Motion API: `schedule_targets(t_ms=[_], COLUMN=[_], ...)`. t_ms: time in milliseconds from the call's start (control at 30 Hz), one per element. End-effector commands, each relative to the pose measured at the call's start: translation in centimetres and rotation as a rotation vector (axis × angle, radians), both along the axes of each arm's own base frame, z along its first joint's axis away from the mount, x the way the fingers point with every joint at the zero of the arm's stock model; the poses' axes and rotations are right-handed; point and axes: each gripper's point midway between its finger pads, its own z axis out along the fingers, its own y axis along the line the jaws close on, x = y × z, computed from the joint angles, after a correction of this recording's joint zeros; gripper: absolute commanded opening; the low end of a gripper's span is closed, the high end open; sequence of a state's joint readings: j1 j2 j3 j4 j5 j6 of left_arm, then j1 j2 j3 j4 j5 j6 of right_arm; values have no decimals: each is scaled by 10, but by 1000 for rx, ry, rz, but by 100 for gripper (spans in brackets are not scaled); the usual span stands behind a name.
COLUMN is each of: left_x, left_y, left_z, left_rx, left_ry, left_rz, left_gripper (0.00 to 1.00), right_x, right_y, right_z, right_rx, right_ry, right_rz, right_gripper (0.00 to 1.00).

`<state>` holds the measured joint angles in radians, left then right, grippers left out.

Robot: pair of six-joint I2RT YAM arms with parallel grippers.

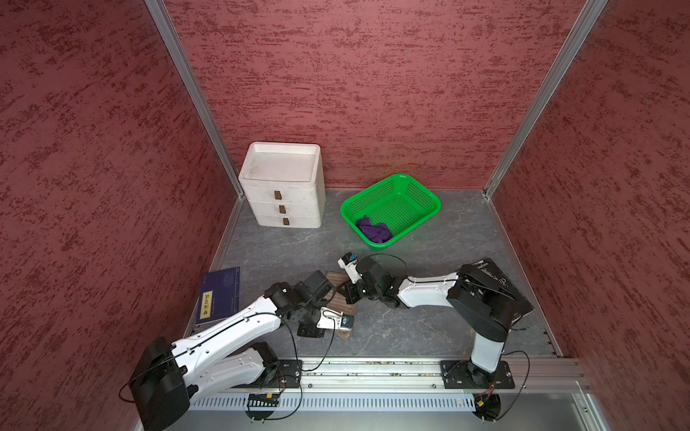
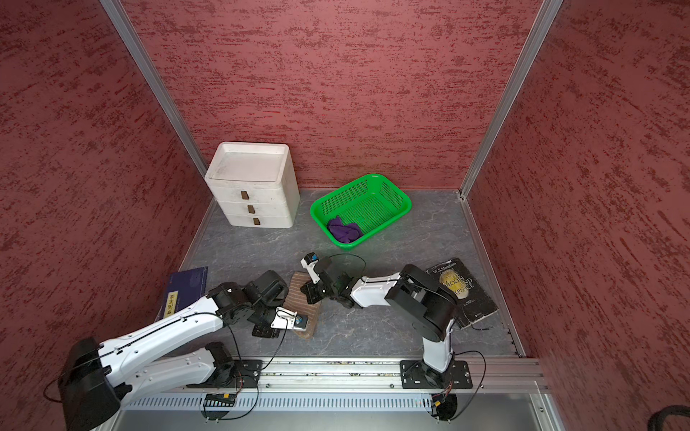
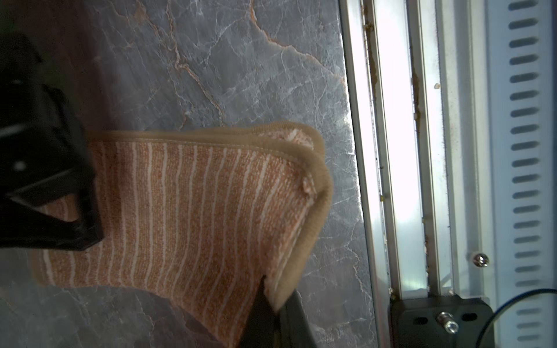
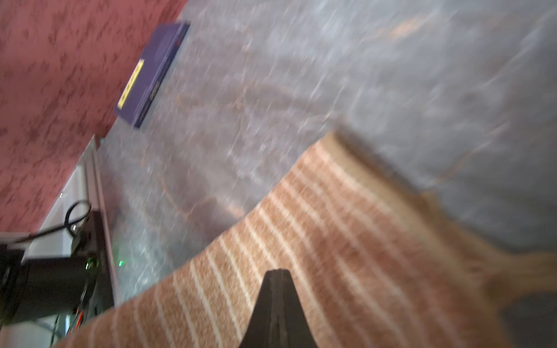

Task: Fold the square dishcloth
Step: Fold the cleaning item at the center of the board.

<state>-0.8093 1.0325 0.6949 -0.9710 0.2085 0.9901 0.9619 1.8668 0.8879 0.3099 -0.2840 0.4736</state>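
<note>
Grey marble worktop (image 1: 410,328) carries the striped dishcloth (image 3: 196,211), apparently doubled once, lying robot-side of the green basket (image 1: 418,194). Left jaws clench its stacked hems; right jaws hover shut over its basket-side part. Another fold probably remains.

In both top views each arm is a chain of white rounded shells and bulky black joints: the left arm (image 1: 231,328) is rooted at seven o'clock, the right arm (image 1: 425,293) at five. Small screws dot the white covers. Each stands on a black base plate (image 1: 451,375) with silver bolts. Thin black cables (image 1: 386,255) loop beside the links. A white camera block (image 1: 349,266) with a blue patch rides each wrist. The fingers (image 4: 275,304) are black, tapered wedges.
</note>
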Motion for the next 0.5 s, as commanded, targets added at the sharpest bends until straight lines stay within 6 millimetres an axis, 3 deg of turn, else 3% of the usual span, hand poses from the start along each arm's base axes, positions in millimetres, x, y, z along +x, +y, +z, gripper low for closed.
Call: schedule_targets(t_ms=[0,167,233,367,467], left_x=[-9,-4,3,26,42], left_y=[6,7,2,-5,-10], left_z=[6,20,28,45,50], left_rx=[20,0,-28,-81,-94], left_ry=[39,4,-14,-19,18], left_rz=[8,23,31,76,113], left_gripper=[0,0,0,0,0], right_x=[-22,-49,-50,-24,0], right_y=[7,-3,-4,-10,-16], right_z=[-13,-33,-25,12,26], right_rx=[34,26,33,118,185], right_ry=[60,155,165,170,208], right_rz=[36,87,106,40,-28], right_gripper=[0,0,0,3,3])
